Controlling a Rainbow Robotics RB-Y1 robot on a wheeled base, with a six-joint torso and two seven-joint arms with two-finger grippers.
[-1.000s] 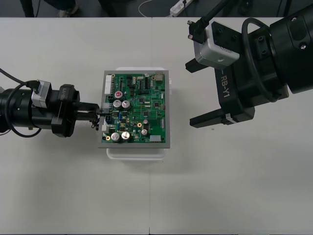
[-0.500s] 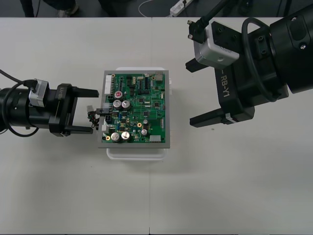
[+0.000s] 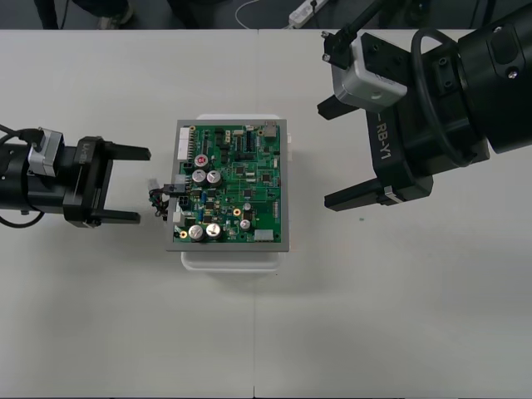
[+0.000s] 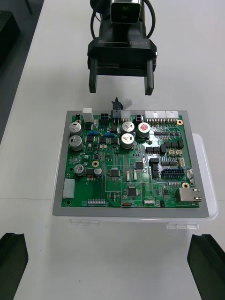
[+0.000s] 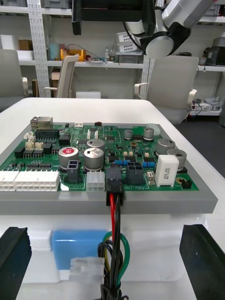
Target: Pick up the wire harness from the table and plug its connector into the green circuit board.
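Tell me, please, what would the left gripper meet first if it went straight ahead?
Probably the harness wires, hanging from the plug seated in the green circuit board, just ahead of the open left gripper.

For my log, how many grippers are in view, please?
2. The left gripper, open, stands left of the green circuit board; the right gripper, open, hovers to its right.

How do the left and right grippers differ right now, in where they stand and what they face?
The left gripper sits at the left edge of the green circuit board, facing the harness plug seated there; the right gripper stands off the board's right side, far from the plug. The left gripper looks small in the front view; the right gripper looms large, probably raised higher. Both are open and hold nothing.
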